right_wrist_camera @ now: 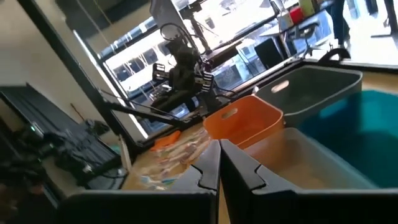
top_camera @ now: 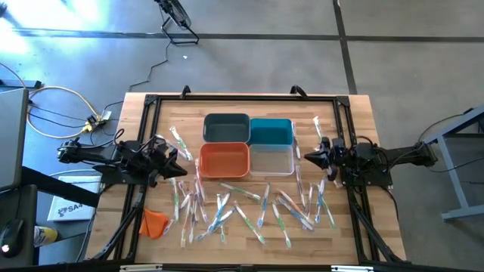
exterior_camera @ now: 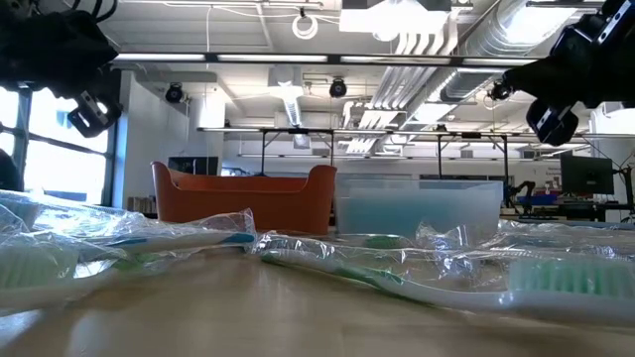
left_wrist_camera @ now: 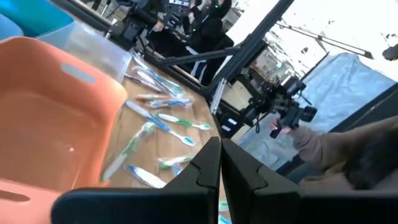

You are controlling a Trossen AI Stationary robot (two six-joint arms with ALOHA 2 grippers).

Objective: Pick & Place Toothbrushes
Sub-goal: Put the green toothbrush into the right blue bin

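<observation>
Four bins stand together in a two-by-two block near the middle of the table [top_camera: 363, 113]. The dark grey bin [top_camera: 226, 127] and the teal bin [top_camera: 271, 131] form the far row; the orange bin [top_camera: 224, 160] and the clear bin [top_camera: 271, 159] form the near row, with orange touching grey and clear touching teal. From above, all four look empty (the orange bin's floor is bare in the left wrist view too).

The toothbrushes [top_camera: 249, 208] lie loose in their shiny wrappers on the wood, none inside a bin. Most are scattered in a wide band just on the near side of the orange and clear bins, and a few more run up beside the orange bin's left wall and the clear bin's right wall. An orange cloth lump [top_camera: 154, 222] sits near the left end of that band, well apart from the bins.

The left gripper [top_camera: 184, 155] hangs just left of the orange bin, fingers pressed together on nothing, with a few toothbrushes on the table close around its tip. The right gripper [top_camera: 301, 155] sits just right of the clear bin, likewise clenched and empty, with the nearest toothbrushes close by on the wood.
</observation>
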